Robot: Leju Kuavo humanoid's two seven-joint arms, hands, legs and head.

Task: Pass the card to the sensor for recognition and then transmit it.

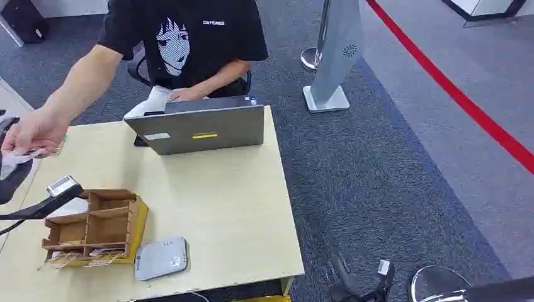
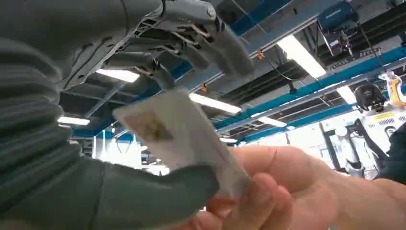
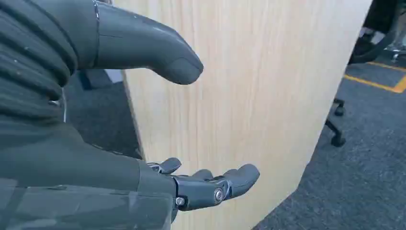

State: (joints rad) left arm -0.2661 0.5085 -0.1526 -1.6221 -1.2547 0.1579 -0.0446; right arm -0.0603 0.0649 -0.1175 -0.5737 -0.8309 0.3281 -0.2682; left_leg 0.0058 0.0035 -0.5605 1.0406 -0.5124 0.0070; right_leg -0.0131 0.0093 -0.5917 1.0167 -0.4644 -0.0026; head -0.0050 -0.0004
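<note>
At the far left, the left hand touches and a person's hand holds the thin, glossy card, the robot's thumb against it and fingers open above the pale wood-grain table. Rightward sit a brown cardboard divider box, a rounded grey sensor and a grey laptop. The right hand hangs beside the table, its smooth fingers spread and holding nothing.

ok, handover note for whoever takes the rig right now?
Left hand: raised at the table's left edge, touching the card, which a person's hand pinches; who bears it is unclear.
Right hand: open, holding nothing, beside a wooden panel.
Scanner sits by the cardboard organizer.
Done: card is at the handover.
Left: complete the transfer; whether it was scanned can't be told.
</note>
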